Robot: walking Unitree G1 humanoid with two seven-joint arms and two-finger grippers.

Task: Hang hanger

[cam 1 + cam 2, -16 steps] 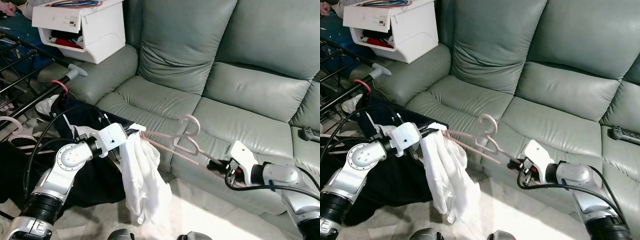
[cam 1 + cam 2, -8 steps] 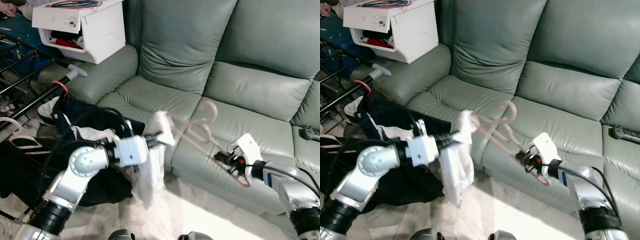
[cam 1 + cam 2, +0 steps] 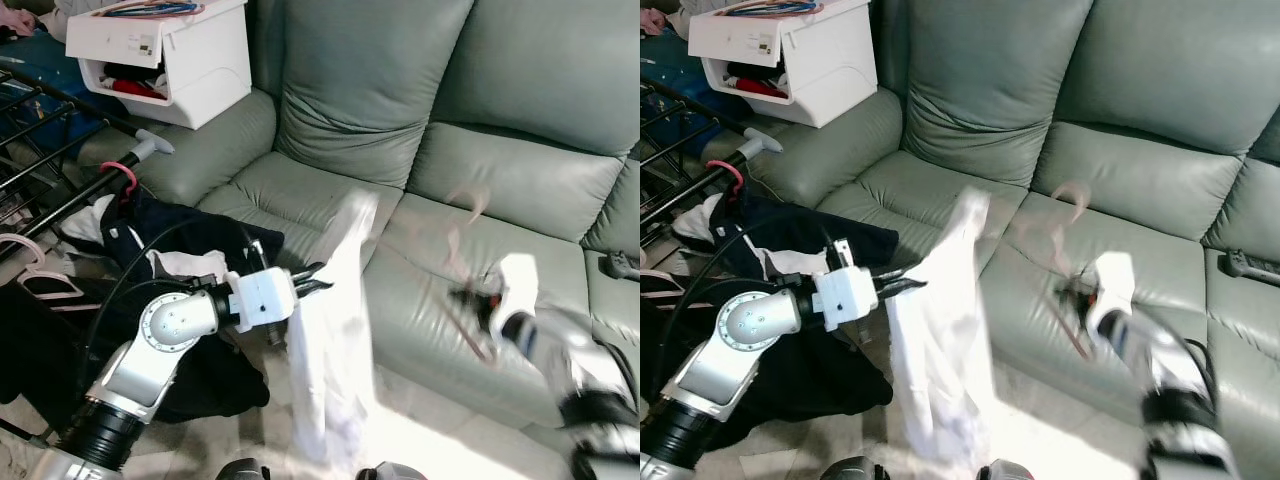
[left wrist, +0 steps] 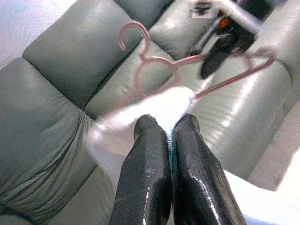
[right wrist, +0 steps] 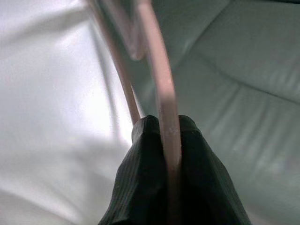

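Two grippers working one pink hanger (image 4: 187, 70) between them, out in the air in front of the grey sofa (image 3: 420, 120). Left gripper (image 4: 171, 125) pinched tight on a fold of the white shirt (image 3: 335, 330), presumably to keep the cloth spread and stop it sliding off while the hanger is carried. Right gripper (image 5: 164, 123) clamped on the hanger's thin pink bar, at the far end from the shirt, probably so the hook stays free for catching a rail. Blurry on that side in the head views, so hard to say exactly how the hanger is tilted; hook plain enough in the left wrist view though, curled above the frame. Shirt dangling from the left pinch down toward the floor, near the sofa's front edge. Likely target: the black drying rack (image 3: 60, 190) off to the left, already carrying one pink hook (image 3: 120, 172) with dark clothes (image 3: 180, 240) draped under it. Count so far: one hanger in hand, one white shirt, one rack, one white box (image 3: 165, 55) on the sofa arm. Not hung yet; looks like a swing leftward needed
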